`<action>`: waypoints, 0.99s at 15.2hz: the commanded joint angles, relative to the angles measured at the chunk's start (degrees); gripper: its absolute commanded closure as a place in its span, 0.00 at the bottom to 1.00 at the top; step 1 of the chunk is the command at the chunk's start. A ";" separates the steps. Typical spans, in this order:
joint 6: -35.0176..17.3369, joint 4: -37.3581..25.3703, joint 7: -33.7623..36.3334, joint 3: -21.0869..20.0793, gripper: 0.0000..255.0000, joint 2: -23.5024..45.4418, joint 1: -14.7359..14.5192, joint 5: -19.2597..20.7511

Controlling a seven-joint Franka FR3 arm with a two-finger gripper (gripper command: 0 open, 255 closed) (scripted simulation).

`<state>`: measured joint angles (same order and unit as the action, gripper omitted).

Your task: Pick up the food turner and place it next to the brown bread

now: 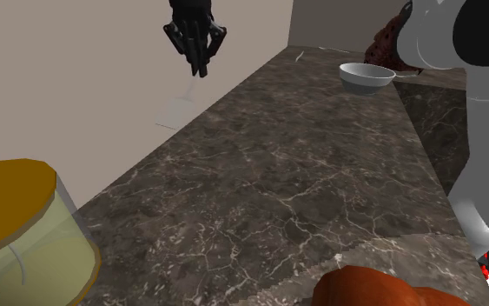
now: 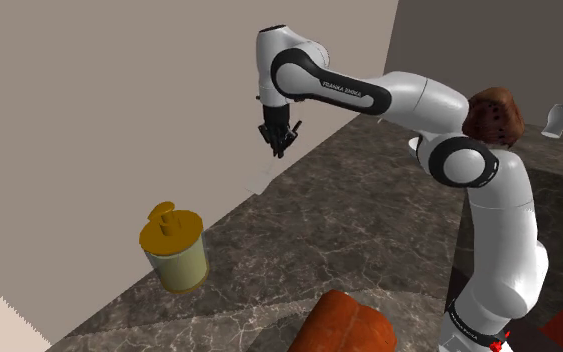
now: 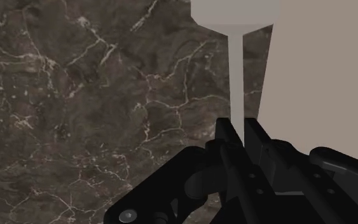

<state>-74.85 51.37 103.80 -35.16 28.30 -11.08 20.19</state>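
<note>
Nearest my shoulder camera I count one reddish brown bread at the front edge of the dark marble counter. One pale jar with a mustard-yellow lid stands at the shoulder view's near left.

Farther along, by the beige wall on that view's left, the gripper points down. Its fingers are clamped on the thin handle of the single food turner. The turner hangs blade-down below the fingers, over the counter's wall-side edge. I can't tell whether its tip touches the stone. It is plain pale grey, almost the wall's colour, with a narrow straight stem that widens into a flat, broad blade.

Farthest off, at the right, sit one grey-white bowl and one dark speckled brown lump behind it.
</note>
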 commanded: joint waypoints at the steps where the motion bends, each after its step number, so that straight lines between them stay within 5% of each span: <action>1: 2.73 -4.55 -0.32 0.36 1.00 1.77 -1.71 1.08; 5: 10.11 -18.76 -1.87 2.23 1.00 7.82 -7.73 4.52; 6: 4.97 -5.84 0.08 -0.23 1.00 0.83 -2.11 1.10; 8: 0.18 6.93 1.47 -2.62 1.00 -7.15 3.44 -3.21; 15: -7.26 31.47 0.69 -3.84 1.00 -28.04 11.15 -16.31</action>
<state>-81.30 79.67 104.85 -39.13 3.29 -0.66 5.87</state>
